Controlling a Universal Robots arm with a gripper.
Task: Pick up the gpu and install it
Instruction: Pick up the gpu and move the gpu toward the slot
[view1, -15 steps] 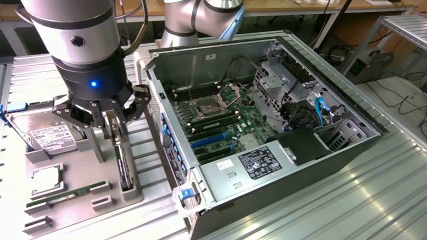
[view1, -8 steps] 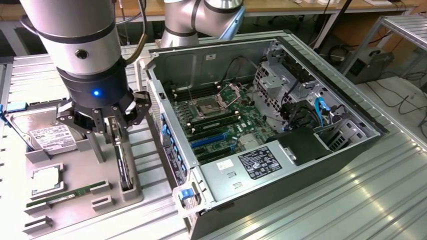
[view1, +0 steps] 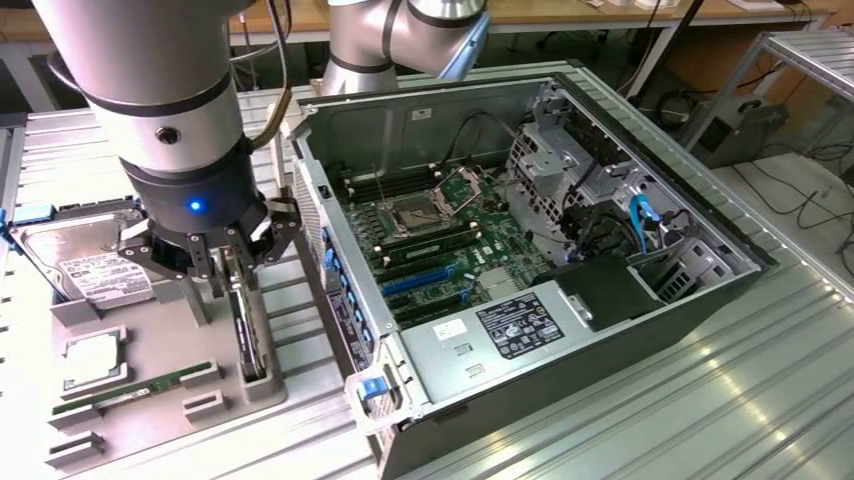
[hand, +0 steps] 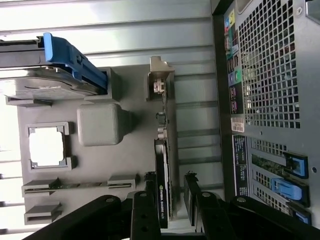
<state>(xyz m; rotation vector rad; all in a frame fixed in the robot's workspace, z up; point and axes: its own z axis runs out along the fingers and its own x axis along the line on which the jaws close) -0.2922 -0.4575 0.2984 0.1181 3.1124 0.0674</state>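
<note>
Between the spread fingers of the gripper (hand: 170, 177) stands the gpu (hand: 162, 200), on edge in its slot of the grey holder (hand: 137, 150). Jaws open, straddling the card, not yet clamped. A good grasp closes squarely on the flat faces, away from the metal bracket (hand: 160, 75), for a straight lift. Computer case (hand: 265, 75) just beside the gripper.
</note>
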